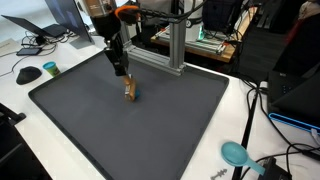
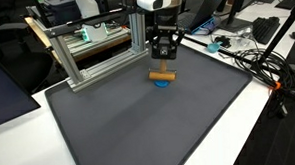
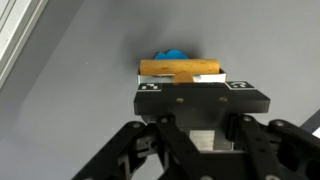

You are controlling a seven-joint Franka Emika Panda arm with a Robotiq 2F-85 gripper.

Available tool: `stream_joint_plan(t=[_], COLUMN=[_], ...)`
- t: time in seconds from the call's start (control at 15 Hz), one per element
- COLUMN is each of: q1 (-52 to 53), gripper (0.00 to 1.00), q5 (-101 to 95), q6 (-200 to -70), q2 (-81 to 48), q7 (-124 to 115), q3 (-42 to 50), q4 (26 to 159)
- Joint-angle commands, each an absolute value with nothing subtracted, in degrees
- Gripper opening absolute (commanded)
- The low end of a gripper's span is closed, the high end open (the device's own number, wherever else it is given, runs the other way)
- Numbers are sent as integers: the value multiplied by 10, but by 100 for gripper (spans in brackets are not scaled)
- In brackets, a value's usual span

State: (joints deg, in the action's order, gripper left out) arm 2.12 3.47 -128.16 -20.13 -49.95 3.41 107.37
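The end effector (image 2: pixel 164 58) is low over the dark grey mat (image 2: pixel 140 133), toward the back near the aluminium frame (image 2: pixel 96 55). Its jaws are about half open on the handle of a short wooden roller (image 2: pixel 163 75), which it holds crosswise and roughly level. The wrist view shows the same: the roller (image 3: pixel 180 68) runs side to side at the fingertips w/ both ends within their width.

Right under the roller is a small blue piece (image 2: pixel 164 86). It rests on the mat, and the roller looks to be touching or just above it. Can't tell which, as no view shows the gap. In the wrist view only a bit of the blue piece (image 3: pixel 170 55) peeks out beyond the wood.

Risks as I see them:
- The grip is about half open and sits on the roller's handle. If it's off-centre, the roller could pivot in the jaws and tip.
- The blue piece looks small and light. Any sideways drift w/ the roller pressing on it would prob shove it across the mat.
- Pushing down harder could jam the roller against it and twist it in the jaws.

The frame is near but not touching. Further off on the white surface (image 1: pixel 250 110) are a mouse (image 1: pixel 28 73), a teal scoop (image 1: pixel 236 153) and some cables (image 2: pixel 252 63), all well apart from the arm.
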Motion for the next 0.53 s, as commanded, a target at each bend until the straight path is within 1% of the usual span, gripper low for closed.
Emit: stream_joint_plan(t=[0.0, 0.47], q1=[35, 30], gripper=[22, 22], q5=[14, 25], q6=[-1263, -1248], q2=[-231, -267], q7=[-527, -506], q3=[45, 40], q4=[1034, 1009])
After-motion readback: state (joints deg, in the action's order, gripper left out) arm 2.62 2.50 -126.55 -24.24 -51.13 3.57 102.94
